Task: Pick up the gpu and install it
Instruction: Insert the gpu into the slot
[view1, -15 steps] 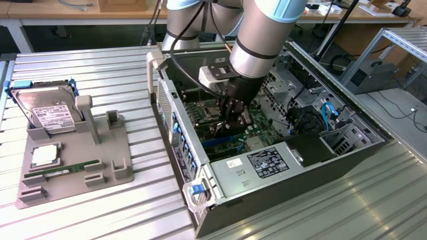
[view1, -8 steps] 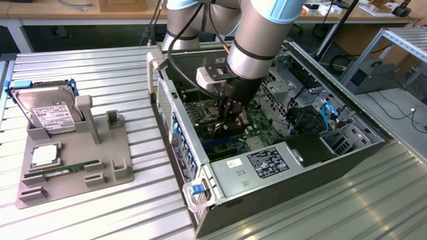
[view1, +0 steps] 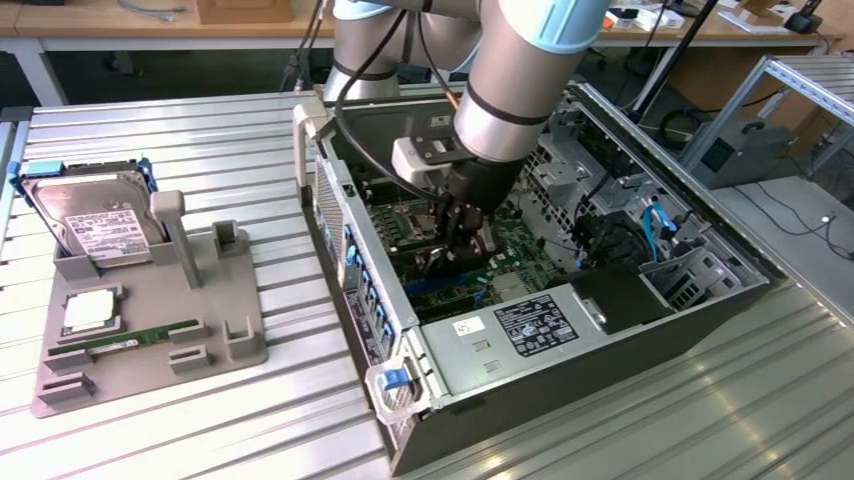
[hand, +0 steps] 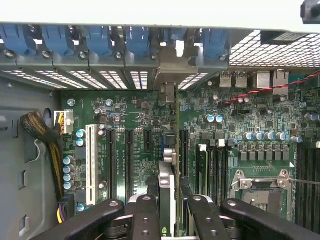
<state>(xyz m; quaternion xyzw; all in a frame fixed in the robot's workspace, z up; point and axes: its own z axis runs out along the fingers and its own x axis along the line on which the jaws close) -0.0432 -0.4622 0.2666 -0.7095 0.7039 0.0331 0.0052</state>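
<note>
1. We see the gripper (hand: 167, 212) clamped on the gpu (hand: 168, 165), its black fingers (hand: 145, 217) pressing the slim card from both sides.
2. We see the gpu edge-on in the wrist view, standing upright over the motherboard (hand: 135, 115), its pale end bracket reaching the slotted rear wall of the case beside the blue slot clips (hand: 95, 40).
3. In the exterior view we find the gripper (view1: 454, 255) down inside the open computer case (view1: 561, 350), under the arm (view1: 514, 70).
4. Well apart, toward the exterior view's left, we see a grey parts holder (view1: 147, 340) bearing a hard drive (view1: 100, 225), a RAM stick (view1: 127, 340) and a processor chip (view1: 87, 312).
</note>
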